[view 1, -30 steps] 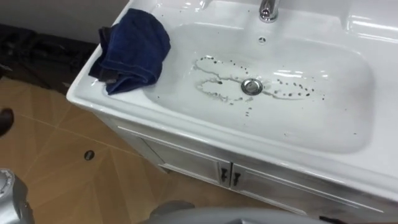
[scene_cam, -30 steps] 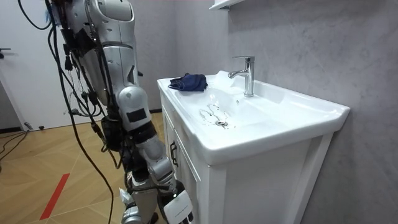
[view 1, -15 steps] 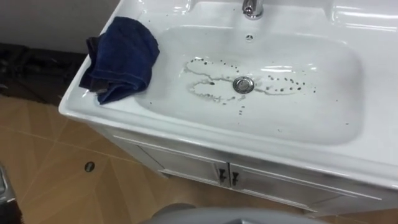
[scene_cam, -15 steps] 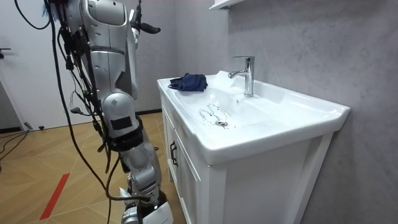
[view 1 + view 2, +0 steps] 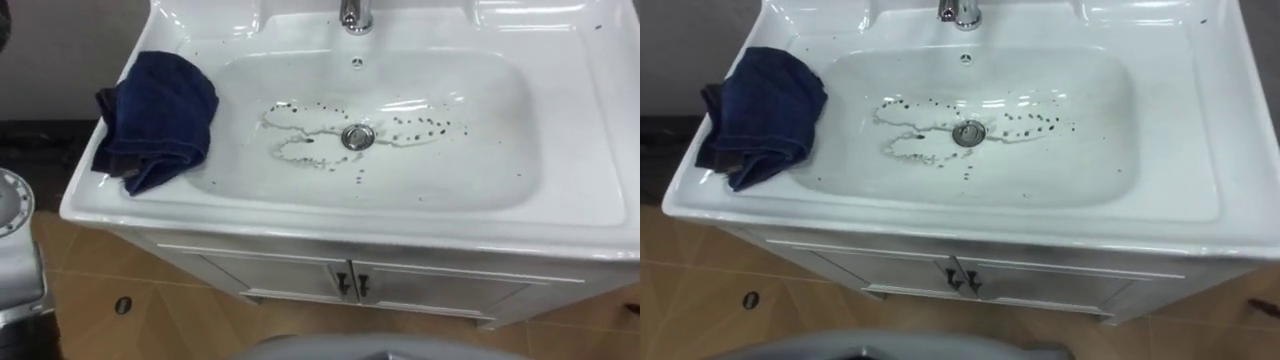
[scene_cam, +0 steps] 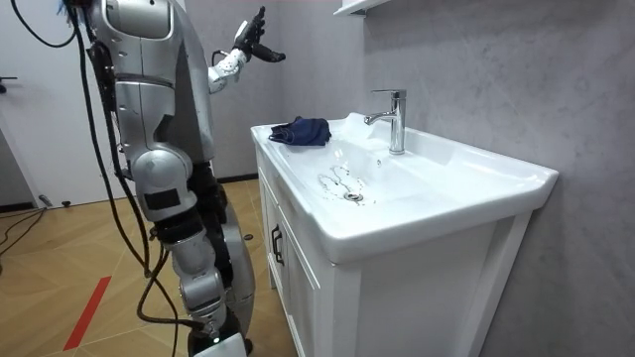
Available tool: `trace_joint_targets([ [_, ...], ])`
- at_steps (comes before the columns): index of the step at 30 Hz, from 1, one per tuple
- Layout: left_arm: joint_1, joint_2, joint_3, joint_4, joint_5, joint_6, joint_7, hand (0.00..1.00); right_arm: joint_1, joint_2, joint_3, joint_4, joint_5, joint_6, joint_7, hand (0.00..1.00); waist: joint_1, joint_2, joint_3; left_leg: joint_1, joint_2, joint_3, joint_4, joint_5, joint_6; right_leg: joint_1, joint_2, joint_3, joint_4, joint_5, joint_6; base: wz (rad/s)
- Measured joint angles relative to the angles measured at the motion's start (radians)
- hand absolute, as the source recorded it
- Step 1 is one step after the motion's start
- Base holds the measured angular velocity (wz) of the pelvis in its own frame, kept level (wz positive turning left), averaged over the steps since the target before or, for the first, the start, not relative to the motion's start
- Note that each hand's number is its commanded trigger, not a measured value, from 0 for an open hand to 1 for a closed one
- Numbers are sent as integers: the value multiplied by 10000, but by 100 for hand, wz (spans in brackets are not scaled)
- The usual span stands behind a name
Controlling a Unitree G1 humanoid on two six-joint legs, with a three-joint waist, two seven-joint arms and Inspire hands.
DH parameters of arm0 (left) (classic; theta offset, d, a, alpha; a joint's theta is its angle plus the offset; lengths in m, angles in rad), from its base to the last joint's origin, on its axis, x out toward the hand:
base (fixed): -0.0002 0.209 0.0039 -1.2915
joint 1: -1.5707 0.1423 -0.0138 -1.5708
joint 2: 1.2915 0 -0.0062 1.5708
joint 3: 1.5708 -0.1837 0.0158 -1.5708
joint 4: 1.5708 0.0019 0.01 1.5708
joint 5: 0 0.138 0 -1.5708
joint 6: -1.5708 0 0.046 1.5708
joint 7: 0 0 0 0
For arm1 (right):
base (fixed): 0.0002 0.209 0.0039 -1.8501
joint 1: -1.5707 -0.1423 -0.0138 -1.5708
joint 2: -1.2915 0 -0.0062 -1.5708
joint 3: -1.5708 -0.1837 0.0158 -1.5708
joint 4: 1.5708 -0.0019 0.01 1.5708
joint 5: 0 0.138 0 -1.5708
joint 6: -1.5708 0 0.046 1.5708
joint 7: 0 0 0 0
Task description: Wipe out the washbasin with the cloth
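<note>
— Where does the robot stand?
— In front of the white cabinet (image 5: 250, 270), at the left of the room view. Its right hand (image 6: 226, 345) hangs low at the bottom edge of that frame, cut off there, so I cannot tell whether it is apart or closed.
— And the other one?
— The left hand (image 6: 253, 42) is held up high in the upper middle of the room view, with its fingers spread apart and nothing in them.
— What lies closest in the head views?
— Wooden floor (image 5: 130, 320) in the lower left corner, then the cabinet's two doors with a pair of small dark handles (image 5: 350, 285) side by side at the lower centre.
— Above that?
— The basin (image 5: 330, 225), white, runs across most of the frame. Around the drain (image 5: 358, 137) at its centre there are dark specks (image 5: 290, 150), with a looping smear to the left of the drain and a dotted trail to the right.
— Where is the cloth?
— The dark blue cloth (image 5: 155, 120) lies crumpled on the basin's left rim, at the left of the frame, with its right edge drooping onto the slope of the bowl. It is well apart from both hands.
— And farthest back?
— A small overflow hole (image 5: 357, 63) in the back slope, then the base of the chrome tap (image 5: 355, 14) at the top centre. In the room view a grey wall (image 6: 496, 79) stands behind the tap.
</note>
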Motion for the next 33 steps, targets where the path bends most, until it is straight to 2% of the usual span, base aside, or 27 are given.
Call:
trace_joint_targets([
  [2,-32,1,-155,233,456,64,-16,0,-37,-5,0,97,-35,3,22,0,-177,-9,-1,4,18,57,40,-2,-2,-43,20,158,13,6,-9,-9],
  [7,-125,1,-729,896,628,191,-44,0,-106,-3,89,180,0,124,153,0,-290,-4,0,90,67,132,-20,-19,-16,-74,77,434,1,47,-71,-16],
  [12,-132,-3,-1145,1336,629,407,-444,0,-123,3,91,250,0,200,185,0,-513,-18,-7,152,95,194,-19,-38,-48,-62,117,539,3,54,-85,-8],
  [20,-134,-81,-1368,2152,733,554,-445,0,-114,34,92,384,16,357,-19,0,-621,-66,-16,187,92,186,-71,-46,-63,-49,163,557,6,77,-122,-3],
  [24,-134,-96,-1642,2355,1124,616,-471,0,-133,45,91,315,-3,416,2,0,-707,-139,-30,177,92,173,-23,-45,-64,-40,164,553,4,83,-133,0],
  [27,-134,-108,-1773,2494,1130,847,-715,0,-127,55,92,259,-3,466,89,0,-727,-144,-32,162,92,170,-18,-46,-64,-40,170,554,2,85,-136,0],
  [30,-134,-116,-1911,2897,1147,1050,-1089,0,-96,55,96,249,2,710,163,0,-720,-142,-66,226,92,189,-14,-44,-66,-18,173,563,30,86,-137,-1],
  [33,-132,-340,-1943,3483,1354,1370,-1413,0,-89,59,97,248,0,861,211,0,-718,-147,-68,281,96,202,-6,-43,-67,-13,177,568,101,86,-137,0],
])
